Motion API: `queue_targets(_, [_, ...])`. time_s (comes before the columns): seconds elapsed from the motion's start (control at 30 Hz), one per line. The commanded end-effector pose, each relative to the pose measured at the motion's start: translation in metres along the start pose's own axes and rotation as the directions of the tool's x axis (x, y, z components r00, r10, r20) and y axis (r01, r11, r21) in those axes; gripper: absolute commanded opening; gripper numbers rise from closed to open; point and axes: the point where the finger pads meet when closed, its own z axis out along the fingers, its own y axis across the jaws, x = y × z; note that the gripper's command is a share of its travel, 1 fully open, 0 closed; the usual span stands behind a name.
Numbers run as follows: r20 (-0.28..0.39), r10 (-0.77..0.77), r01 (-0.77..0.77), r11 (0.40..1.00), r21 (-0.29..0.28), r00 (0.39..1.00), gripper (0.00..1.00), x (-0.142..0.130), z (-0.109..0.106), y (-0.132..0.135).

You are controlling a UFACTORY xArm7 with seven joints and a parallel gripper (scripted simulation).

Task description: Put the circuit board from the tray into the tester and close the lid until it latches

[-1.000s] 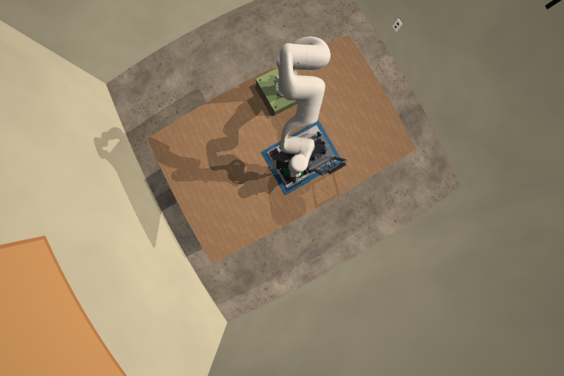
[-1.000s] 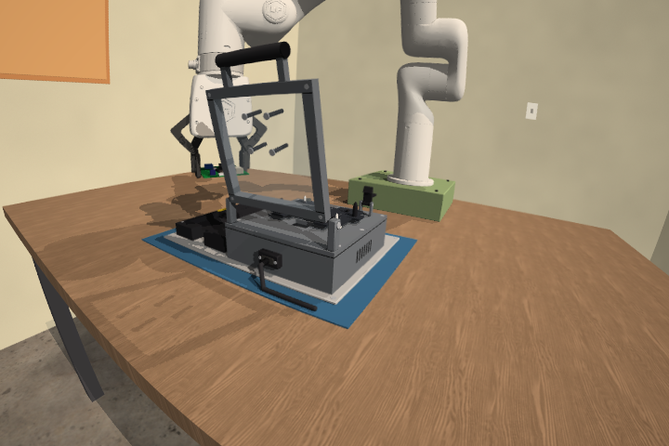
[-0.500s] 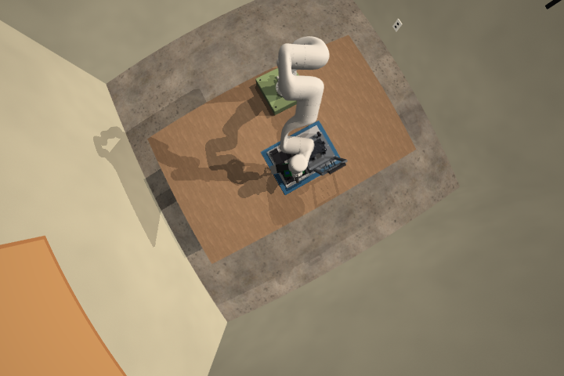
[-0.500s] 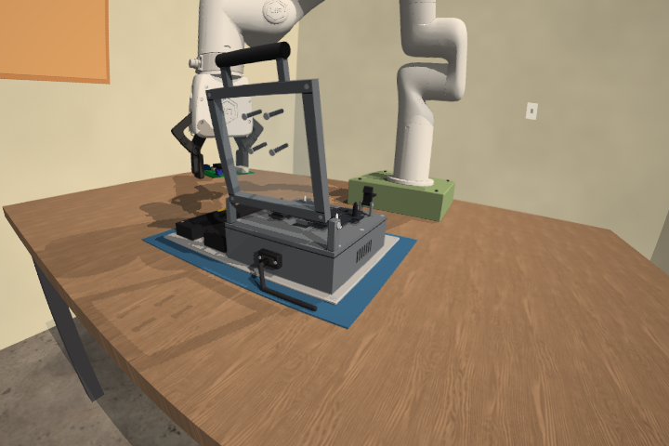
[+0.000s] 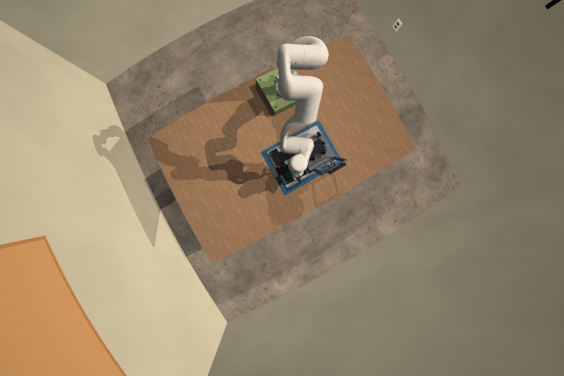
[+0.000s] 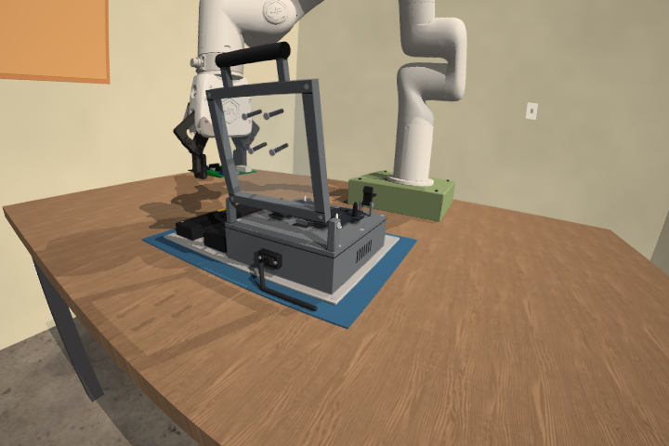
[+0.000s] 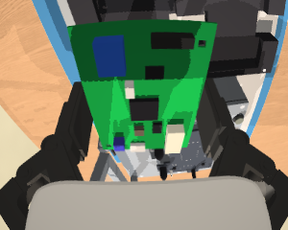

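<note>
The circuit board (image 7: 144, 83) is pinched across its two long edges by the claw (image 7: 147, 148), whose fingers are spread wide to match the board's width. The board is held in the air, face up and level, above the black tray (image 6: 201, 229) and beside the tester (image 6: 304, 247), touching neither. In the wrist view, the long axis of the board runs away from the claw body toward the tray. The end bearing the white connector (image 7: 175, 138) is directed toward the claw body; the end bearing the blue component (image 7: 109, 57) is directed away from it. In the exterior view, only a thin green edge of the board (image 6: 219, 170) is seen between the dark fingers, well above the tabletop (image 6: 504, 325).

The tester's lid (image 6: 272, 152) is raised steeply on its hinge, with its black handle (image 6: 254, 54) uppermost. A black cable (image 6: 282, 296) leaves the tester's near wall. Tray and tester are carried on a pale plate (image 6: 364, 270), which lies on a blue mat (image 6: 367, 294).

The arm is mounted on a green base (image 6: 440, 202) at the far side of the wooden tabletop. The tabletop is supported on dark legs (image 6: 64, 325) over a mottled grey floor (image 6: 8, 400). The walls are pale; an orange panel (image 6: 40, 39) and a small white wall plate (image 6: 531, 110) are fixed to them.
</note>
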Motion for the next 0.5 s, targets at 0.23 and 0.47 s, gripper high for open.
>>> queue_targets(0.23, [0.000, -0.098, 0.098, 0.995, 0.005, 0.995, 0.79, 0.0005, -0.0017, -0.0015])
queue_targets(0.47, [0.000, -0.120, 0.120, 0.993, 0.005, 0.993, 0.79, 0.0005, -0.0017, -0.0015])
